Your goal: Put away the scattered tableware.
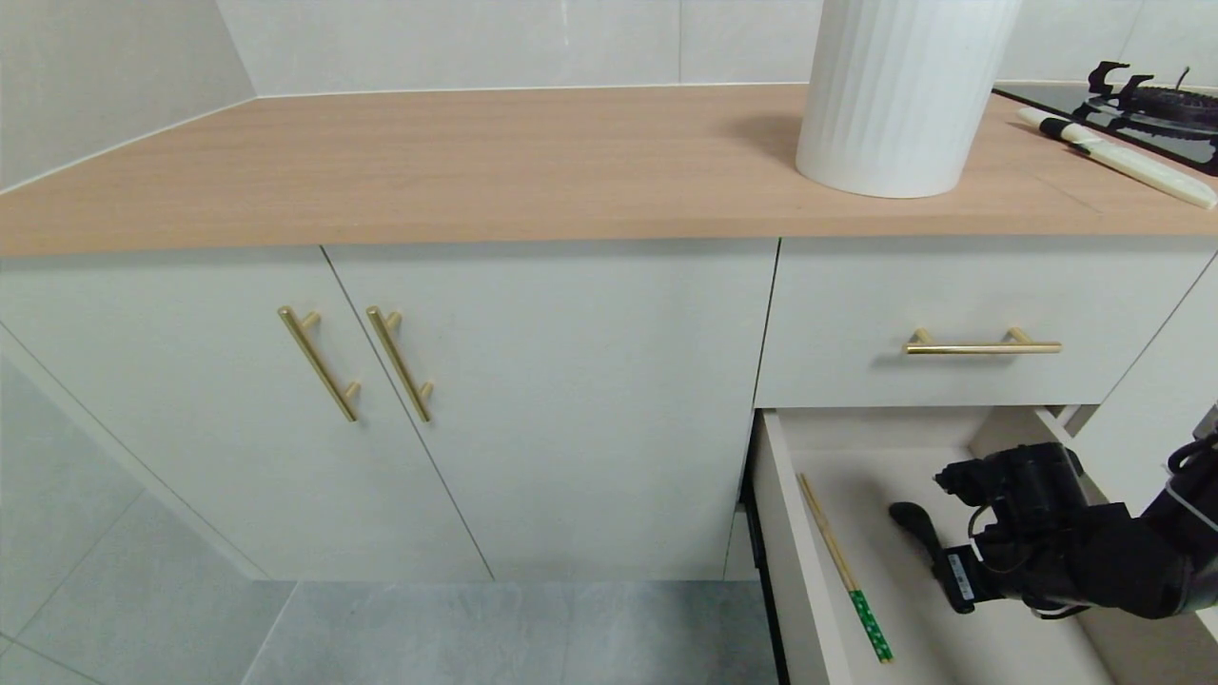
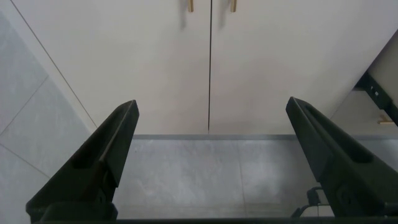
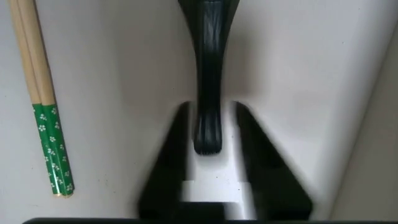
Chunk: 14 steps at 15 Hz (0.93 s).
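Right pincer (image 3: 209, 124), released, straddles the black utensil (image 1: 913, 523) low inside the open drawer (image 1: 785, 533) beside the chopsticks (image 1: 842, 571), evidently a stowing placement.

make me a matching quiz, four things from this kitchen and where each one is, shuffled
Things:
1. chopsticks
2. black spoon
3. white ribbed container
4. cream knife

Places:
a. on the counter beside the stove
b. in the open drawer, along its left wall
c. on the counter, above the closed drawer
d. in the open drawer, at the right gripper

Pairs: 1-b, 2-d, 3-c, 4-a
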Available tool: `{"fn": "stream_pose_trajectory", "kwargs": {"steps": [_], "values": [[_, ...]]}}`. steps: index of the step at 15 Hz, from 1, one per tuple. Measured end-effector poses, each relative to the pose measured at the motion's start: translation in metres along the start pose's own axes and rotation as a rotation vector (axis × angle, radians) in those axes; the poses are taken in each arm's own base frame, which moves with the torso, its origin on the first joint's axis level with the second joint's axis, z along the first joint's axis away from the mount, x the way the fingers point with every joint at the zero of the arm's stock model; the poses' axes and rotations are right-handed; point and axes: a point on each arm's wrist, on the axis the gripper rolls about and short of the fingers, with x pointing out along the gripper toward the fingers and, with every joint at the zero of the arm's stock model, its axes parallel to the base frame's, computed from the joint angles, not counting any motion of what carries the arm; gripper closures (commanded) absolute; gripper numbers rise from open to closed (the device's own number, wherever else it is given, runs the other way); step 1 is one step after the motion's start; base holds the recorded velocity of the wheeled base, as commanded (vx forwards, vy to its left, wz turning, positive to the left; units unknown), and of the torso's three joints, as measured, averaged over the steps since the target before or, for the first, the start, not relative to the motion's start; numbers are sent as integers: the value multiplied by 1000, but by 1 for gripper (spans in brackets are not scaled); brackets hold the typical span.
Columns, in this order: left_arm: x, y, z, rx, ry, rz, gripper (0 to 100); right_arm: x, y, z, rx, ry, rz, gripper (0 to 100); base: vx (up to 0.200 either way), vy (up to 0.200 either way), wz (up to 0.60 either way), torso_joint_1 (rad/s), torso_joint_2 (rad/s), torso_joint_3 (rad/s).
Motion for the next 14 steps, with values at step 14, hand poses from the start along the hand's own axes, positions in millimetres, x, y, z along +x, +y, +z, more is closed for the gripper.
{"fn": "stream_pose_trajectory", "kwargs": {"steps": [14], "values": [[0,0,0,1,0,0,0,-136,-11,8,47,-81,20,0,0,0,0,0,0,0]]}}
